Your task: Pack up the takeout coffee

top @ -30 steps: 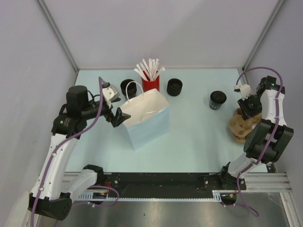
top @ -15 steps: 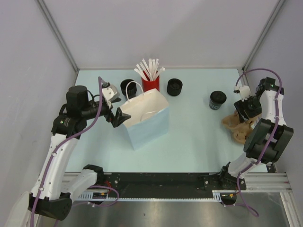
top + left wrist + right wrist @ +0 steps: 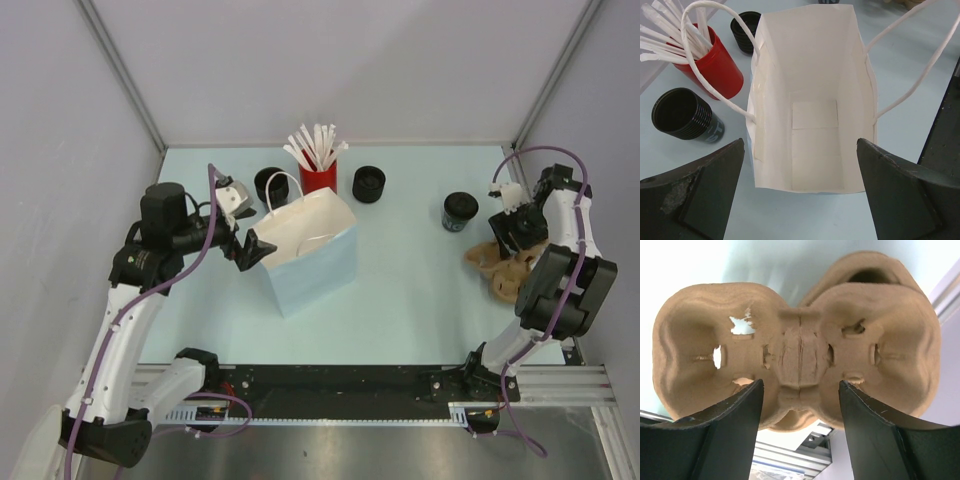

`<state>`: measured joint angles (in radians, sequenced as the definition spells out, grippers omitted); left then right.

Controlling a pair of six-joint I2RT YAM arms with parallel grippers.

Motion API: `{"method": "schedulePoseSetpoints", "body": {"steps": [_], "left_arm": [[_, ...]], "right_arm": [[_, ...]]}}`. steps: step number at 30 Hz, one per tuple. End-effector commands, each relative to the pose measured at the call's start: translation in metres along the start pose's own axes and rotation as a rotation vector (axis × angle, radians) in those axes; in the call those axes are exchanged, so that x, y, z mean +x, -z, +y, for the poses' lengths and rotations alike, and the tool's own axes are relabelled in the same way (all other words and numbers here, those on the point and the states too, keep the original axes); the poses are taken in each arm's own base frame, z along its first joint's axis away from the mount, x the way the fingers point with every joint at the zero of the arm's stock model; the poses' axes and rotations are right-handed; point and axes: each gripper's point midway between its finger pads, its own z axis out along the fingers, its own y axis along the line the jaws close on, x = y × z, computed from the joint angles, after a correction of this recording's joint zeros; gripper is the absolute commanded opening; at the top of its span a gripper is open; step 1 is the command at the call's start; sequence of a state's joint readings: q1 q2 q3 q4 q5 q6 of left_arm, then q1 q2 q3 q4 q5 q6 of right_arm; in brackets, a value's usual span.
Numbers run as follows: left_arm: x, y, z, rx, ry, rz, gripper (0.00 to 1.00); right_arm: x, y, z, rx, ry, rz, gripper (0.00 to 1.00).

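**Black cup sat up-left of the right gripper**

Top view: the takeout coffee (image 3: pixel 461 212) stood upright on the table (image 3: pixel 400 290), right of centre. It was just up and left of the right gripper (image 3: pixel 512 232), clearly the nearer arm, elbow folded and wrist aimed down over the cardboard tray (image 3: pixel 487 256). The left gripper (image 3: pixel 247 222) hung far off at the white bag (image 3: pixel 305 250).

Left wrist view: jaws spread wide over the bag's open mouth, holding nothing; the bag was empty.

Right wrist view: jaws parted either side of the tray's middle ridge, not pinching it. The cup was out of frame.
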<state>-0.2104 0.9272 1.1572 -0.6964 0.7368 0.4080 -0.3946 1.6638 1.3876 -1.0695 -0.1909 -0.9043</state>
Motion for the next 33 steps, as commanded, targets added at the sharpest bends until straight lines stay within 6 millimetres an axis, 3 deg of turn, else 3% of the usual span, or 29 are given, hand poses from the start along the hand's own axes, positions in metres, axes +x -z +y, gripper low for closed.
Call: {"method": "schedulePoseSetpoints", "body": {"steps": [1, 14, 20, 22, 26, 33], "left_arm": [[-0.009, 0.004, -0.002, 0.0, -0.014, -0.037, 0.99], [-0.008, 0.004, -0.002, -0.001, -0.022, -0.038, 1.0], [-0.008, 0.004, -0.002, 0.0, -0.021, -0.039, 0.99], [-0.008, 0.004, -0.003, -0.001, -0.022, -0.04, 0.99], [-0.007, 0.004, -0.003, 0.0, -0.019, -0.038, 0.99], [-0.009, 0.005, -0.003, 0.0, -0.021, -0.04, 0.99]], "right_arm": [[-0.007, -0.01, 0.004, -0.001, -0.005, 0.009, 0.67], [0.003, -0.026, 0.008, -0.029, -0.022, 0.077, 0.59], [0.006, -0.032, 0.011, -0.039, -0.014, 0.104, 0.5], [0.006, -0.032, 0.011, -0.033, -0.007, 0.112, 0.4], [0.001, -0.022, 0.009, 0.003, 0.007, 0.09, 0.29], [-0.014, 0.016, 0.0, 0.128, 0.045, -0.005, 0.29]]}}
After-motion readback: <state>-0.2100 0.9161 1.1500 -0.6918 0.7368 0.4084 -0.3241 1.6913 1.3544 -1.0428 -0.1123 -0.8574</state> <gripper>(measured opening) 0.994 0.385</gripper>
